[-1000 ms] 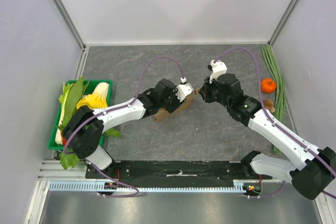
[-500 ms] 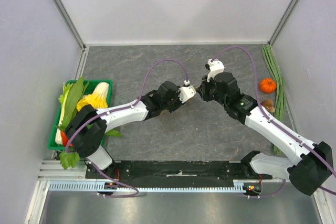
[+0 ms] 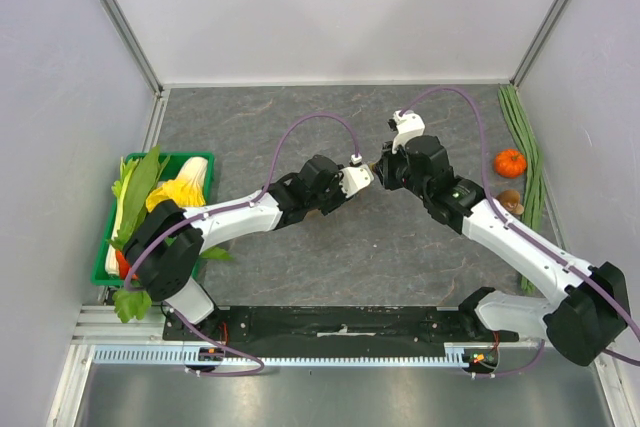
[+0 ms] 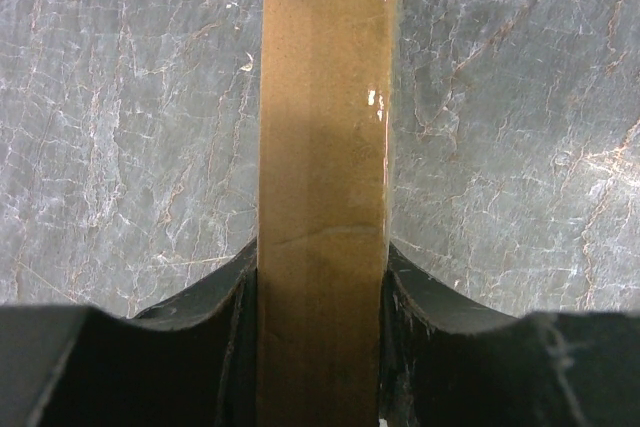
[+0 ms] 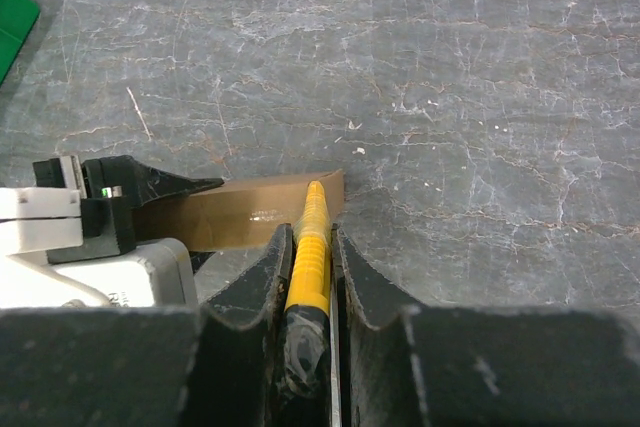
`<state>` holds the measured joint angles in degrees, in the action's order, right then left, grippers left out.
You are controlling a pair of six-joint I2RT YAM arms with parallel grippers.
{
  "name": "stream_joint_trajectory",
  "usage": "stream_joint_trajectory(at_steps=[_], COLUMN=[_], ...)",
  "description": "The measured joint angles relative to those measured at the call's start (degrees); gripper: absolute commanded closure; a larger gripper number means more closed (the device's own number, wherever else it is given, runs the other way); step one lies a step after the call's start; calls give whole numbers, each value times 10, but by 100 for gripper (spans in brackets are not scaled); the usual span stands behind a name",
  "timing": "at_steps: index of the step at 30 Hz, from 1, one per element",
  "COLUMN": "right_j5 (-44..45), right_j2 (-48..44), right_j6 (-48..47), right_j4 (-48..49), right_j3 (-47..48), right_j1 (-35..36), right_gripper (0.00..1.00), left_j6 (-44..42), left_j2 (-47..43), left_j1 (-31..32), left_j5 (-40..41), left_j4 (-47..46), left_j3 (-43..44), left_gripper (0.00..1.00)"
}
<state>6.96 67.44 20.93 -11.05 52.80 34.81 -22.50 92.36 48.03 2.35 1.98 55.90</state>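
Left claw [image 4: 320,282] clamped on the cardboard box [image 4: 322,167], one finger on each long side, gripped near its end. A second ago the box lay flat on the tabletop [image 3: 250,127], most of it in plain sight beside my wrist. From above it is now almost wholly hidden under the claw. My read is that I have lifted or tipped it, with the far end offered to the other arm.

Right claw [image 5: 308,239] closed narrow on a yellow-handled tool [image 5: 304,257]. It has crept slightly up and to the left over the same second. The tool's tip now sits at the box's end edge; whether it presses in, cannot tell.

Judgement: box is held steady and the tool is set at the end, so work on that end looks ready to begin.

Pose: left arm runs out from beside the green crate [image 3: 100,272], forearm low and angled right toward mid-tabletop. Right arm reaches up and left in a long diagonal, wrist bent toward the left claw. Claws nearly nose to nose. Orange fruit [image 3: 511,162] and long green stalks [image 3: 524,137] well apart, at the right wall.
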Motion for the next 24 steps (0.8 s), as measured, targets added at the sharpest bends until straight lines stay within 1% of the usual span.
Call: stream_joint_trajectory(at_steps=[14, 24], right_j5=[3, -21], right_j2=[10, 20], right_j6=[-12, -12], right_j4=[3, 14], right_j3=[0, -5], right_j1=[-2, -5], right_gripper=[100, 100], left_j6=[-2, 6], left_j2=[0, 7], left_j1=[-1, -7], left_j5=[-8, -10], left_j4=[1, 12], left_j3=[0, 12], left_gripper=[65, 66])
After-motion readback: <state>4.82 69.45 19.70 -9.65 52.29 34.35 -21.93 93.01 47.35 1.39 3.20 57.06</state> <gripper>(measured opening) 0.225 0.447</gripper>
